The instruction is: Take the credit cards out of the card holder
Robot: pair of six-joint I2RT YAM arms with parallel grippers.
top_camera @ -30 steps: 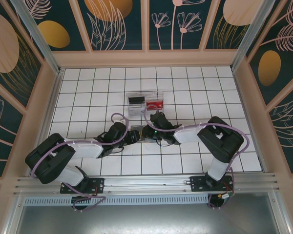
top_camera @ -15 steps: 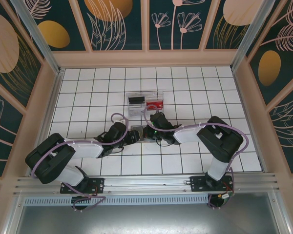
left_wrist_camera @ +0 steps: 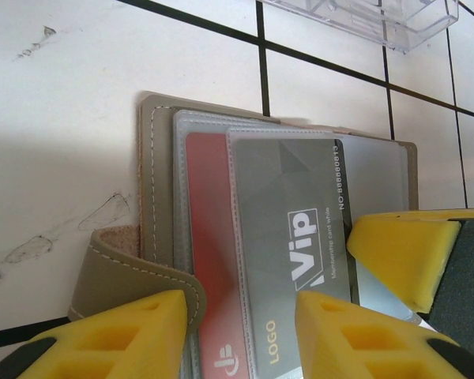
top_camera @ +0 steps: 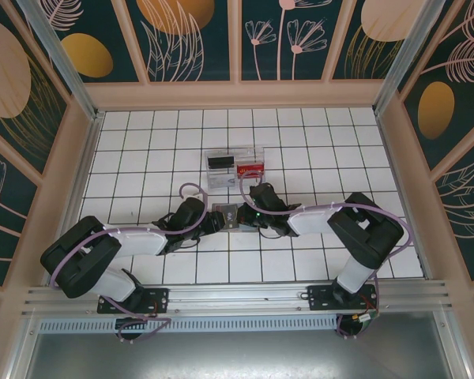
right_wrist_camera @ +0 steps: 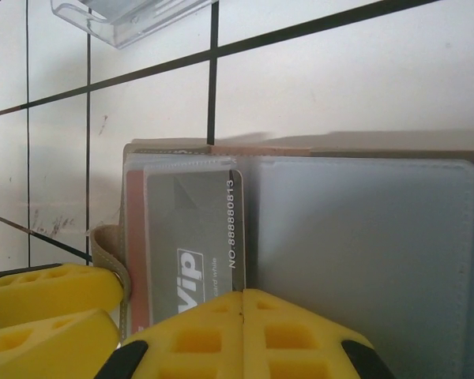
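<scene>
Left pincer [left_wrist_camera: 238, 316], jaws part open, hangs over the near end of the card holder [left_wrist_camera: 154, 181], which lies open on the bench [left_wrist_camera: 79, 95] ahead; credit cards [left_wrist_camera: 288, 229] lie inside it, long axis running away from the tips. Right pincer [right_wrist_camera: 242, 312], jaws pressed together at the near edge of the grey card [right_wrist_camera: 191, 237], seems nearer for the pull; whether it nips anything cannot be told.

Bright, even light throughout; soft shadows beside the arms; near yellow fingers [left_wrist_camera: 114, 335] blurred.
</scene>
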